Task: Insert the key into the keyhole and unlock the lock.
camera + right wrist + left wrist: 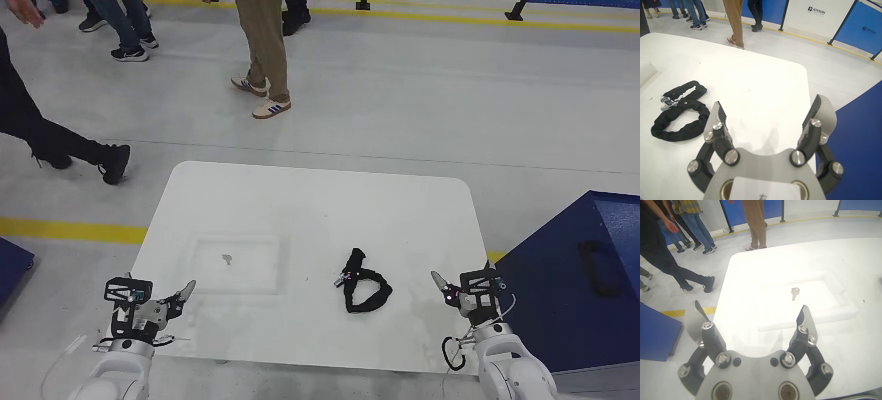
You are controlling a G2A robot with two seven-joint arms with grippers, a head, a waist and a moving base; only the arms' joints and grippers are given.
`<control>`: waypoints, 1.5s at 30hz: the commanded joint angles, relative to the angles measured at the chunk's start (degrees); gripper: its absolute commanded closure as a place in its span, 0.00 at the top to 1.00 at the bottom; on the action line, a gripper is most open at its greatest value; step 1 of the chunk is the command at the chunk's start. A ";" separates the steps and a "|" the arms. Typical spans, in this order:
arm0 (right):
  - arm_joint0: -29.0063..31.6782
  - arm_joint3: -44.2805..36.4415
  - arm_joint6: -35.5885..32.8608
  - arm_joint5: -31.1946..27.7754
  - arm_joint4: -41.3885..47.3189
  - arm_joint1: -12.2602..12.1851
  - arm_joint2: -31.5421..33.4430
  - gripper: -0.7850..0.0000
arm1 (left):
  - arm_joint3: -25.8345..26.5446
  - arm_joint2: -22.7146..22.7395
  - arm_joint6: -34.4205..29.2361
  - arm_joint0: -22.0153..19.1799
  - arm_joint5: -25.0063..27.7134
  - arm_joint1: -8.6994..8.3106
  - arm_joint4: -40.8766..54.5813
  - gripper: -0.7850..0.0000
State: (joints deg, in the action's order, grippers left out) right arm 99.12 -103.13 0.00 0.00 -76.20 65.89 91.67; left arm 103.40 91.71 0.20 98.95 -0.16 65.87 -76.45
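Note:
A small silver key (795, 293) lies flat in a shallow white tray (846, 306) on the left half of the table; in the top view the key (228, 259) is a small grey speck. A black fabric-covered chain lock (362, 285) with a metal lock body (668, 103) lies near the table's middle. My left gripper (751, 309) hovers open at the near left edge, short of the tray. My right gripper (768, 106) hangs open at the near right edge, apart from the chain lock (680, 115).
The white table (400, 220) has rounded corners. A blue box (580, 290) stands close to the right side, and another blue box (657, 332) sits low at the left. Several people walk on the floor beyond the far edge.

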 commanded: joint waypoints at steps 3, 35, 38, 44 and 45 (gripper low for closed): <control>0.00 0.00 0.00 0.00 0.00 0.00 0.00 1.00 | 2.53 -1.89 -2.53 -2.91 1.89 -0.23 -8.48 1.00; 0.00 0.00 0.00 0.00 0.00 0.00 0.00 1.00 | -20.47 -14.43 -31.77 -47.81 58.16 -1.62 6.60 1.00; 0.00 0.00 0.00 0.00 0.00 0.00 0.00 1.00 | -20.26 -14.44 -32.10 -47.84 57.80 -1.66 5.86 1.00; 0.00 0.00 0.00 0.00 0.00 0.00 0.00 1.00 | -24.25 -20.23 -40.51 -52.85 58.16 -2.59 2.47 1.00; 0.00 0.00 0.00 0.00 0.00 0.00 0.00 1.00 | -26.05 -20.93 -42.85 -54.40 58.16 -2.74 2.26 1.00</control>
State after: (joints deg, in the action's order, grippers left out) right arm 99.12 -103.13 0.00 0.00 -76.20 65.89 91.67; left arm 78.96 71.57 -40.24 46.02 58.06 63.26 -74.70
